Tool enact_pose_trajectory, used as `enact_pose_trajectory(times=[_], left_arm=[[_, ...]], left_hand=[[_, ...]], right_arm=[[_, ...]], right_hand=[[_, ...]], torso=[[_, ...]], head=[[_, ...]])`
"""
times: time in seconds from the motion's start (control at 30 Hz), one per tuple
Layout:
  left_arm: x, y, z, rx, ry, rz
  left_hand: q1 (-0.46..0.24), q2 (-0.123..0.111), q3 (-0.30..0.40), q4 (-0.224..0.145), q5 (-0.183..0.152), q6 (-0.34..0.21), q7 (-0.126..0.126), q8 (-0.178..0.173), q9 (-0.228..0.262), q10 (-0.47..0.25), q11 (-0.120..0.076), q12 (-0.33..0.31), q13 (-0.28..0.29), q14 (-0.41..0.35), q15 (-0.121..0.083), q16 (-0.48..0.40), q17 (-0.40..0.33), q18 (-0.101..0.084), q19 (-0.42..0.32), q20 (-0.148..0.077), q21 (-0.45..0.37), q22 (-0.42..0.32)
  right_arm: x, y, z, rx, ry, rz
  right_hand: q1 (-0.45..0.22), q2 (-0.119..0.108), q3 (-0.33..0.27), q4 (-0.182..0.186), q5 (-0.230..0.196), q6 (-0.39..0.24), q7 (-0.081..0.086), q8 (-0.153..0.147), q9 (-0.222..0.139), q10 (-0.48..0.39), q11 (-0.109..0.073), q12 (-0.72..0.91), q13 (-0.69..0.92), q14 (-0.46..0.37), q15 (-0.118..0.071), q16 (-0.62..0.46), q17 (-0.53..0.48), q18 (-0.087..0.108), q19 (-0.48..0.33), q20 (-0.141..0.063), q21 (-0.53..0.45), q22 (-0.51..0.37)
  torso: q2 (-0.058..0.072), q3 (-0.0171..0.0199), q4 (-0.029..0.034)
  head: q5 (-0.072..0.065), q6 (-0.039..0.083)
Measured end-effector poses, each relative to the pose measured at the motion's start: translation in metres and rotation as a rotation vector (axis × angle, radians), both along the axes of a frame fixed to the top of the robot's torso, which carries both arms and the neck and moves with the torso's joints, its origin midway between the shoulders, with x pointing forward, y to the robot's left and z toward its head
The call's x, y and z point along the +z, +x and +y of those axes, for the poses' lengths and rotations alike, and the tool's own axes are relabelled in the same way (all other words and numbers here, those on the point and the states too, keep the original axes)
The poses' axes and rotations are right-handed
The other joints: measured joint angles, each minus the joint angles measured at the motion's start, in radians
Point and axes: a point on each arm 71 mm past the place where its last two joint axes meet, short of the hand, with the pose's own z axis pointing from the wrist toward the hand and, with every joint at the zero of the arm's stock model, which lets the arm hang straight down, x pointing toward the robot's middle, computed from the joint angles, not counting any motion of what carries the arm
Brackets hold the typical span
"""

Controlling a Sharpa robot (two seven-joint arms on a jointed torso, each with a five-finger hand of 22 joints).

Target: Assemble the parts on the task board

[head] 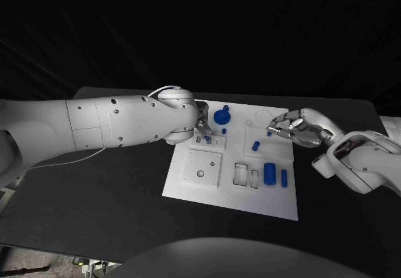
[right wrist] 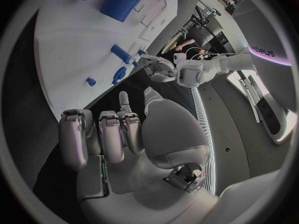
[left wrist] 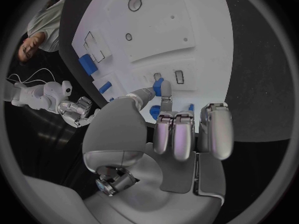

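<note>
Black table [head: 100, 191], white task board [head: 213, 194] lying in the middle of it. Left arm [head: 109, 121] reaches in across the board's far left corner; the left hand [head: 200, 128] is over that corner, and from the left wrist camera it pinches a small blue part [left wrist: 158, 87] between thumb and one finger just above the board, the other fingers [left wrist: 215, 129] curled in side by side. Beside that hand, farther along the board's far edge, a round blue part with a stem [head: 221, 116] stands upright. Toward the near left side of the board sits a raised square plate with small holes [head: 203, 168]. Moving right: a short blue peg [head: 255, 146] stands mid-board, then two pale rectangular slots [head: 247, 175], then a large blue cylinder [head: 270, 173] lying flat with a slimmer blue bar [head: 284, 178] just beside it. At the board's far right edge hangs the right hand [head: 292, 127], fingers curled inward with nothing between them in the right wrist view [right wrist: 102, 137]; it touches no part, nor the board's surface as far as I can tell.
</note>
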Motion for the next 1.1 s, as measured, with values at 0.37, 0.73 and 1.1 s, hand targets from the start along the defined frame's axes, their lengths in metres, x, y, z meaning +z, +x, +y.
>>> enact_pose_trajectory(times=[0.37, 0.73, 1.1], left_arm=[[-0.0006, -0.0008, -0.0031, -0.004, -0.004, 0.001], [-0.001, -0.002, -0.0025, -0.008, -0.001, 0.01], [-0.0017, -0.0024, -0.0021, -0.012, 0.001, 0.017]], left_hand=[[0.0, 0.0, 0.0, 0.0, -0.003, 0.0, 0.0, -0.004, 0.0, 0.0, 0.0, 0.0, 0.0, 0.0, 0.0, 0.0, 0.0, 0.0, 0.0, 0.0, 0.0, 0.0], [0.0, 0.0, 0.0, 0.0, -0.007, 0.0, 0.0, -0.005, 0.0, 0.0, 0.0, 0.0, 0.0, -0.001, 0.0, 0.0, 0.0, 0.0, 0.0, 0.0, 0.0, 0.0], [0.0, 0.0, 0.0, 0.0, -0.004, 0.0, 0.0, -0.005, 0.003, 0.0, 0.0, 0.0, 0.0, -0.004, -0.001, 0.0, 0.0, 0.0, 0.0, 0.0, 0.0, 0.0]], right_arm=[[0.0, -0.0002, -0.0003, 0.0, 0.0, -0.001], [0.0, -0.0002, -0.0003, 0.0, 0.001, -0.001], [-0.0002, -0.0004, -0.0009, -0.001, 0.001, -0.001]], right_hand=[[0.004, 0.004, 0.0, 0.0, 0.0, 0.0, 0.0, 0.0, 0.0, 0.0, 0.0, 0.0, 0.0, 0.0, 0.0, 0.0, 0.0, 0.0, 0.0, 0.0, 0.0, 0.0], [0.004, 0.004, 0.0, 0.0, 0.0, 0.0, 0.0, 0.0, 0.0, 0.0, 0.0, 0.0, 0.0, 0.0, 0.0, 0.0, 0.0, 0.0, 0.0, 0.0, 0.0, 0.0], [0.004, 0.004, 0.0, 0.0, 0.0, 0.0, 0.0, 0.0, -0.001, 0.0, 0.0, 0.0, 0.0, 0.0, 0.0, 0.0, 0.0, 0.0, 0.0, 0.0, 0.0, 0.0]], torso=[[0.0, 0.0001, -0.0001], [0.0, 0.0001, 0.0001], [0.0, 0.0001, 0.0004]], head=[[-0.001, 0.0], [0.0, 0.0], [0.0, 0.0]])
